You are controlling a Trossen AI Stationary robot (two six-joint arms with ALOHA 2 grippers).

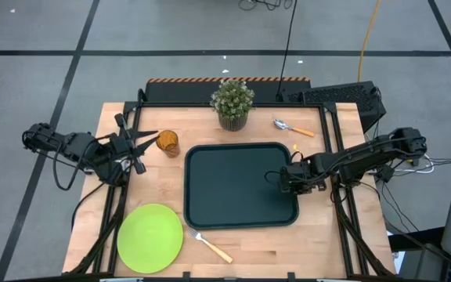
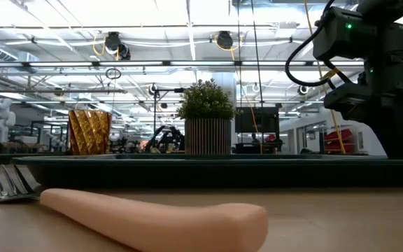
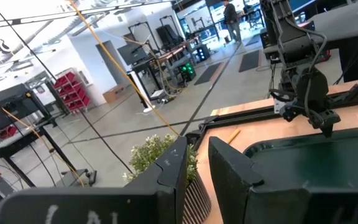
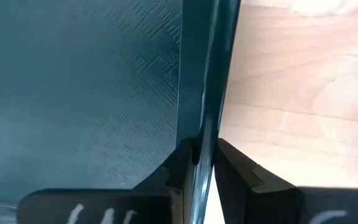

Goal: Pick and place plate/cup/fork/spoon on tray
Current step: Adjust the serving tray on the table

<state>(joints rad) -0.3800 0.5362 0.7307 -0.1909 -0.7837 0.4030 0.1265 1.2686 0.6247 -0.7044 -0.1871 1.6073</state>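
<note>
The dark tray [image 1: 237, 184] lies in the middle of the table. My right gripper [image 1: 290, 177] is shut on the tray's right rim. The lime-green plate [image 1: 149, 237] lies at the near left. The fork [image 1: 212, 246] lies on the wood by the tray's near edge. The amber cup [image 1: 167, 143] stands left of the tray. The spoon [image 1: 292, 128] lies beyond the tray's far right corner. My left gripper [image 1: 143, 145] is raised at the left, level, open and holding nothing, its fingertips high above the table. My right gripper pinches the tray's raised right rim [image 4: 201, 118] between its two fingers, one finger [image 4: 178, 163] over the tray's floor and the other [image 4: 236, 163] outside over the wood. It comes steeply from above. The tray's far and left parts rest on the table.
A potted plant [image 1: 232, 103] stands at the far edge behind the tray. Dark frame rails [image 1: 331, 141] run along the table's left and right sides. Bare wood [image 1: 319, 243] shows at the near right. A person stands far off in the room [image 3: 232, 18].
</note>
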